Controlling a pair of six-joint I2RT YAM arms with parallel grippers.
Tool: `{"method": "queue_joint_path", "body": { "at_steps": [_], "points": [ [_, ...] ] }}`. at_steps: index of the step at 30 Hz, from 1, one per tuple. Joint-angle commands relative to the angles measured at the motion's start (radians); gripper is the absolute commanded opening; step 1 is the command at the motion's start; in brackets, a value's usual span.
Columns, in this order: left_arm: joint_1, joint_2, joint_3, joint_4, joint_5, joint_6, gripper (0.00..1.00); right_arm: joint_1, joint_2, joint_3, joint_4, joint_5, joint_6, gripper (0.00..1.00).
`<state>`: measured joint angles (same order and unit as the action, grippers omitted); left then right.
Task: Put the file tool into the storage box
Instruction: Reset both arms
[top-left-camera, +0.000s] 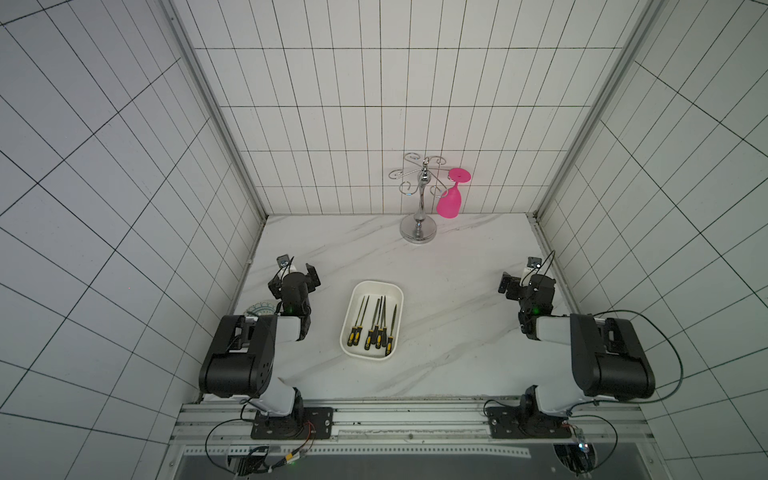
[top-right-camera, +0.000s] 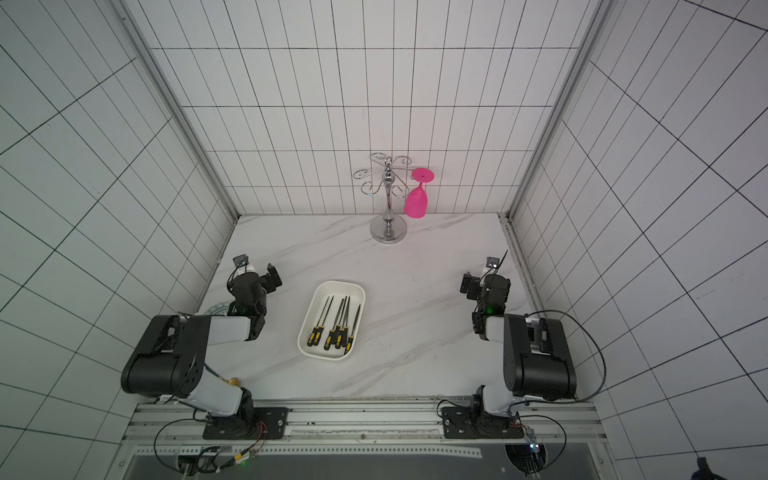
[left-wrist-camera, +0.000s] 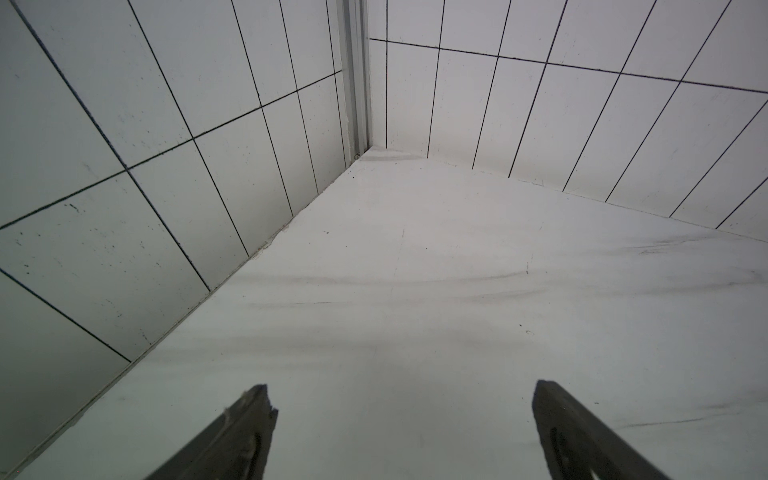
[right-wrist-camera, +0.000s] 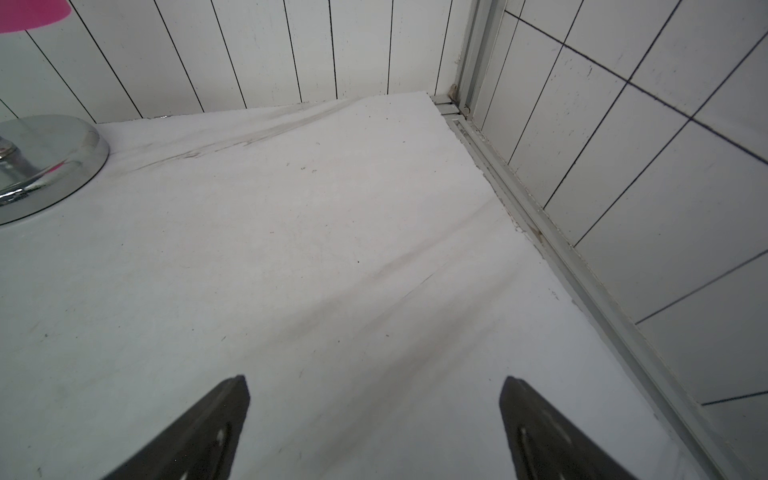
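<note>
Tiled walls (top-left-camera: 374, 83), marble tabletop (top-left-camera: 457, 311), files (top-left-camera: 376, 324) in storage box (top-left-camera: 376, 289), left hand (left-wrist-camera: 401, 388), right hand (right-wrist-camera: 374, 380) spread.

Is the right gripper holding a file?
No, the right gripper stands open, with only the table showing between its jaws.

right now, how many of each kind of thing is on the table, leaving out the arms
files: 6, all in the box, overlapping, so the count is approximate
storage box: 1
chrome glass rack: 1
pink wine glass: 1, hanging upside down on the rack
patterned plate: 1, partly hidden
total: 10
</note>
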<state>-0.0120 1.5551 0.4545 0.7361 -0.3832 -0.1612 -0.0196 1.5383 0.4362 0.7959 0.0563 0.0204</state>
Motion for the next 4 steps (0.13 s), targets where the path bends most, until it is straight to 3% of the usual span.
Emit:
{"method": "queue_joint_path", "body": {
  "at_steps": [1, 4],
  "points": [
    [0.001, -0.003, 0.018, -0.012, 0.011, -0.004, 0.99, 0.001, 0.003, -0.004, 0.015, -0.009, 0.006, 0.99],
    [0.002, -0.013, 0.004, 0.002, 0.014, -0.003, 0.99, 0.000, 0.002, -0.004, 0.016, -0.009, 0.006, 0.99]
  ]
}}
